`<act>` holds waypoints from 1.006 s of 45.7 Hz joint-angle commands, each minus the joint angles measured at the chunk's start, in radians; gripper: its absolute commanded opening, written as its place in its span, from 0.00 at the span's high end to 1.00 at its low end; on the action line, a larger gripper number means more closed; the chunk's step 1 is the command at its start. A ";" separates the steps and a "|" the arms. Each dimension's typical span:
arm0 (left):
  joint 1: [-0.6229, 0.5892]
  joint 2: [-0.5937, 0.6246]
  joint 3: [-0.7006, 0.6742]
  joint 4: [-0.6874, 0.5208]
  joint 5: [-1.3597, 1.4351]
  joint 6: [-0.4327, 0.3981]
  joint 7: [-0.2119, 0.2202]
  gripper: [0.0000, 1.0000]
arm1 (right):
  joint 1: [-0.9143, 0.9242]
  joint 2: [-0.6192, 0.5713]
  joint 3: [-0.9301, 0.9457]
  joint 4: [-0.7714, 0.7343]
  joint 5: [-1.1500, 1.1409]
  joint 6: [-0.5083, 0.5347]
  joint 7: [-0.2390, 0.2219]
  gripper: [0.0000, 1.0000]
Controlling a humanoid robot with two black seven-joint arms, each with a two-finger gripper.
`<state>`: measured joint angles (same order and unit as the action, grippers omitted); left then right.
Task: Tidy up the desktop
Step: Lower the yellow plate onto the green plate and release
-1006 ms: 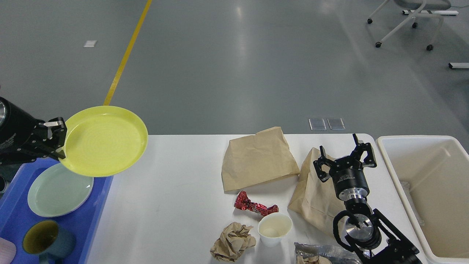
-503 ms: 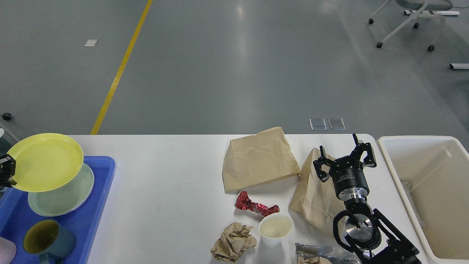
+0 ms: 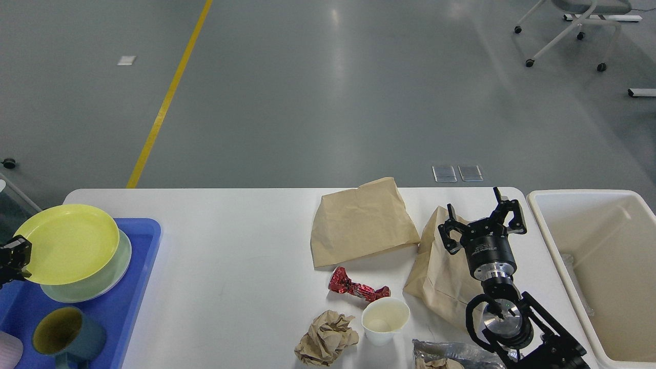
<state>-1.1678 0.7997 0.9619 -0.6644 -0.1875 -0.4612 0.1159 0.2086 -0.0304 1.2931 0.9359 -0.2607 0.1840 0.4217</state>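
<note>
The white desktop point(image 3: 246, 241) holds litter: two brown paper bags point(image 3: 361, 223) point(image 3: 435, 279), a red foil wrapper point(image 3: 357, 290), a white paper cup point(image 3: 384, 320), a crumpled paper ball point(image 3: 325, 338) and a silvery foil bag point(image 3: 451, 352). My left gripper point(image 3: 15, 258), at the left edge, is shut on the rim of a yellow plate point(image 3: 69, 243). That plate lies low over a pale green plate point(image 3: 102, 283) in the blue tray point(image 3: 141, 287). My right gripper point(image 3: 480, 218) is open and empty over the right paper bag.
A dark mug point(image 3: 69, 335) with a yellow inside stands in the tray's near part. A cream-white bin point(image 3: 548, 241) stands off the desktop's right end. Grey floor with a yellow line lies beyond the far edge.
My left gripper has carried the yellow plate left and down, from above the desktop's left end onto the pale green plate in the tray. The right arm has not moved.
</note>
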 commanded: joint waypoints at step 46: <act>0.105 -0.062 -0.071 0.055 -0.006 0.085 -0.005 0.82 | 0.000 0.000 0.000 0.000 0.000 0.000 0.000 0.00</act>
<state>-1.0646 0.7366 0.8896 -0.6089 -0.1946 -0.3959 0.1120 0.2086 -0.0306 1.2931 0.9357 -0.2608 0.1840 0.4217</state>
